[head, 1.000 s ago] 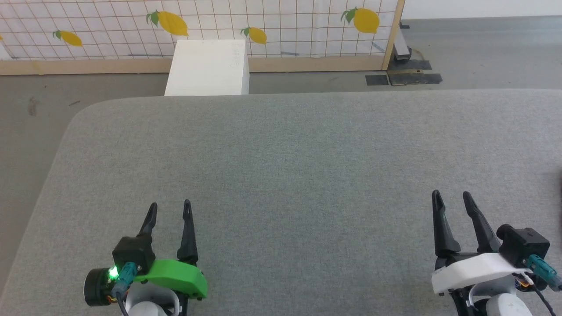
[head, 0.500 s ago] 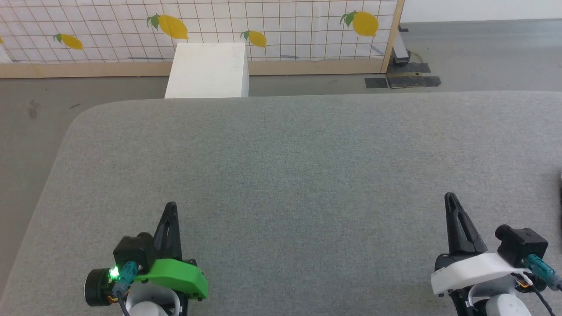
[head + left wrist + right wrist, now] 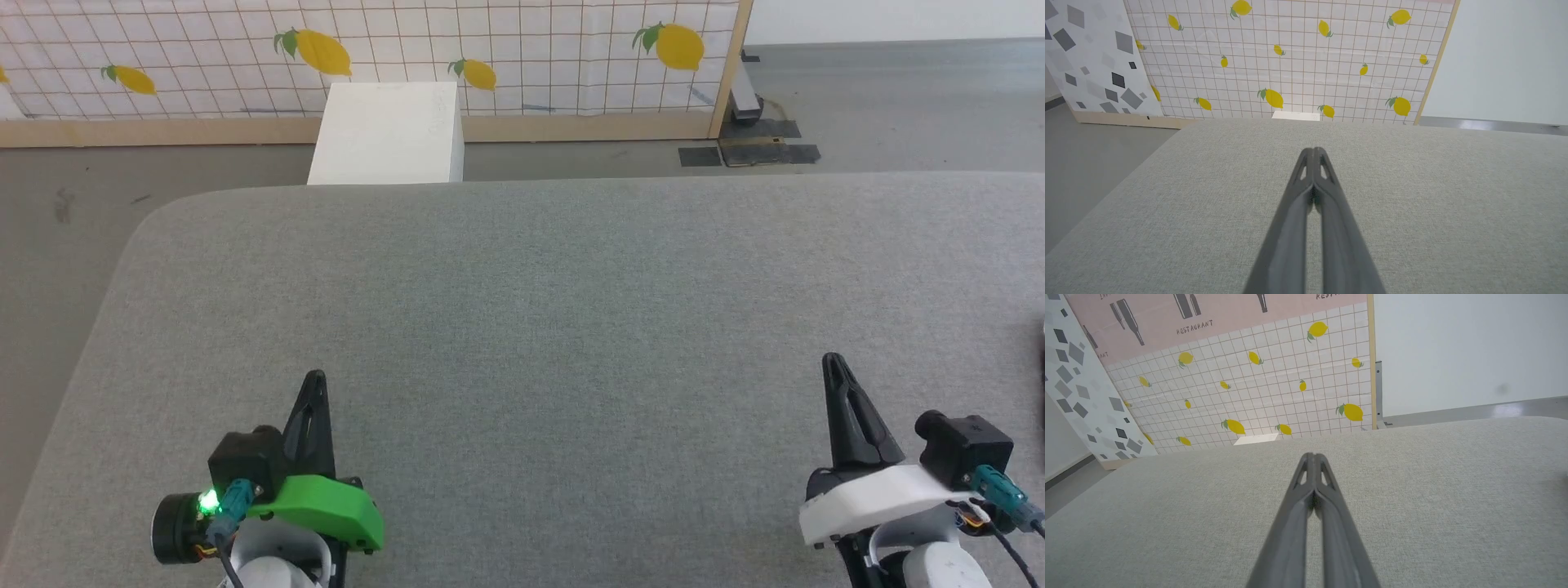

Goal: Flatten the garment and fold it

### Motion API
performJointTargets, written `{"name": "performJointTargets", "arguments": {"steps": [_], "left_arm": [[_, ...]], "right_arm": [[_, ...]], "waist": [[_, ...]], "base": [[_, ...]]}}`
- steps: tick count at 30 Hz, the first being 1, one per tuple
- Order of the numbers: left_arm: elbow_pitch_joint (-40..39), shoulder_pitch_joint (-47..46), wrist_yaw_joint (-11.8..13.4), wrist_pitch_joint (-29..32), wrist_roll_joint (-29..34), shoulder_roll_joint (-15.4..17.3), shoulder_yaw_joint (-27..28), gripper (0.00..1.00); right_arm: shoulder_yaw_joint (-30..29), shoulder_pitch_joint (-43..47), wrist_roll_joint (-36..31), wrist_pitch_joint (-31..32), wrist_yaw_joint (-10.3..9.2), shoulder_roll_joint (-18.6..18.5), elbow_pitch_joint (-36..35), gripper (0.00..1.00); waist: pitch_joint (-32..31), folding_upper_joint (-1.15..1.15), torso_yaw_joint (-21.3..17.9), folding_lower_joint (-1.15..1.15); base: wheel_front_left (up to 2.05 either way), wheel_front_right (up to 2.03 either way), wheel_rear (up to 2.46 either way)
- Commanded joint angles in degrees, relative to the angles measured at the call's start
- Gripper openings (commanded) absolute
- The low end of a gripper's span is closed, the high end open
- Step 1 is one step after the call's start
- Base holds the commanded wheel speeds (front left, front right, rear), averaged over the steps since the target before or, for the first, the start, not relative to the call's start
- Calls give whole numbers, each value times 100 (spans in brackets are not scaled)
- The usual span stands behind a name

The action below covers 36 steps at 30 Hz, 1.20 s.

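Hovering low over the gray surface (image 3: 555, 286), the left gripper (image 3: 314, 379) and right gripper (image 3: 833, 361) are both clenched on nothing; flattening and folding look not yet started.

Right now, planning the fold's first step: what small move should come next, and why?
Probably turn slightly right to look. The left gripper and right gripper are shut over the grey table, holding nothing. A dark sliver at the head view's right edge could be what needs folding, though I cannot tell.
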Motion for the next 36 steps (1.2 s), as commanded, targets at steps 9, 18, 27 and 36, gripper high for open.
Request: {"name": "performJointTargets", "arguments": {"steps": [9, 18, 27, 36], "left_arm": [[-125, 87, -37, 136, 133, -20, 42, 0], [-210, 111, -47, 238, 199, -26, 68, 0], [-298, 137, -58, 343, 266, -32, 95, 0], [-386, 162, -69, 449, 333, -38, 122, 0]], "right_arm": [[27, 80, -162, 133, -2, 1, -148, 0], [43, 102, -265, 235, -2, 1, -245, 0], [59, 125, -370, 340, -3, 1, -344, 0], [74, 148, -475, 445, -3, 1, -443, 0]], "waist": [[-13, 0, 4, 0], [-25, 0, 7, 0], [-37, 0, 10, 0], [-49, 0, 13, 0]], "base": [[0, 0, 0], [0, 0, 0], [0, 0, 0], [0, 0, 0]]}}
